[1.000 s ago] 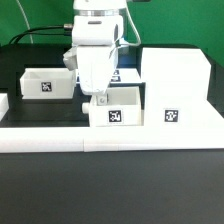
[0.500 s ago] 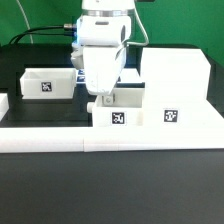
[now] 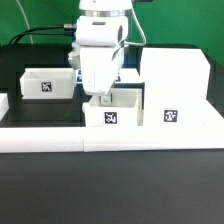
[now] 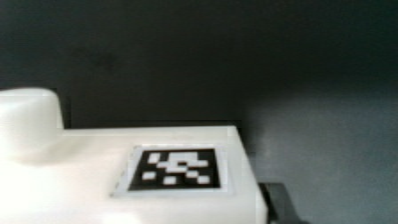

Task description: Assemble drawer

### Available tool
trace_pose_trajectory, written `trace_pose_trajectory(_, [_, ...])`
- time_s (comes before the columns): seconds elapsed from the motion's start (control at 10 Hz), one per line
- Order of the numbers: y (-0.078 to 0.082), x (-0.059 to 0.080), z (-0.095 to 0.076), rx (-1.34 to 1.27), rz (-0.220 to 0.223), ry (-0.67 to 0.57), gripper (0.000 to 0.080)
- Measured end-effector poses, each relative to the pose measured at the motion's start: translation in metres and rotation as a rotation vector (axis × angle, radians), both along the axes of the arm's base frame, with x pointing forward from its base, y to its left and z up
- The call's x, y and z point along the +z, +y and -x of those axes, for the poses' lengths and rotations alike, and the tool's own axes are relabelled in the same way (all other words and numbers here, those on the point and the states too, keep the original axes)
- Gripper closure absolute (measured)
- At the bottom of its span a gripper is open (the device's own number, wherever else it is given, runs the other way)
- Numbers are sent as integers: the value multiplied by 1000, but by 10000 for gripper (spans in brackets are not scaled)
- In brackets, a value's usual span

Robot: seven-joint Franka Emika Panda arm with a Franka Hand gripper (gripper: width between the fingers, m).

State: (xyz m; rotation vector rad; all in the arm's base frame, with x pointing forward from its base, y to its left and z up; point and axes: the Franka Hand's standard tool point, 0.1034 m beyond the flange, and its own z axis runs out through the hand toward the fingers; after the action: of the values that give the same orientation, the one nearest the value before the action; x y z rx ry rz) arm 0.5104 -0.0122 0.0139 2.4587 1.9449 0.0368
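Just behind the long low white border rail (image 3: pixel 60 140) on the black tabletop (image 3: pixel 100 190), you have the small white open-top plastic tray (image 3: pixel 128 112), just beside the tall white hollow plastic shell (image 3: pixel 175 75), on the exterior view's left of it. The pincer (image 3: pixel 101 99) reaches down to the tray's rim, and the jaws pinch the wall. You seem to be lining up the tray with the shell: keep it level and square, and go slowly. Compared with half a second ago, the tray's tag sits slightly more toward the exterior view's left. The second small white tray (image 3: pixel 35 82) waits farther back, well apart.
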Motion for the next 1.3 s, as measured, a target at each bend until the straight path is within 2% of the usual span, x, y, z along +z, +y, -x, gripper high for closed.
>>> trace_pose_trajectory(0.2, [0, 2, -1, 0, 1, -4, 753])
trace_pose_trajectory(0.6, [-2, 15, -7, -1, 6, -19, 753])
trace_pose_trajectory(1.3, [4, 6, 2, 23, 12, 25, 753])
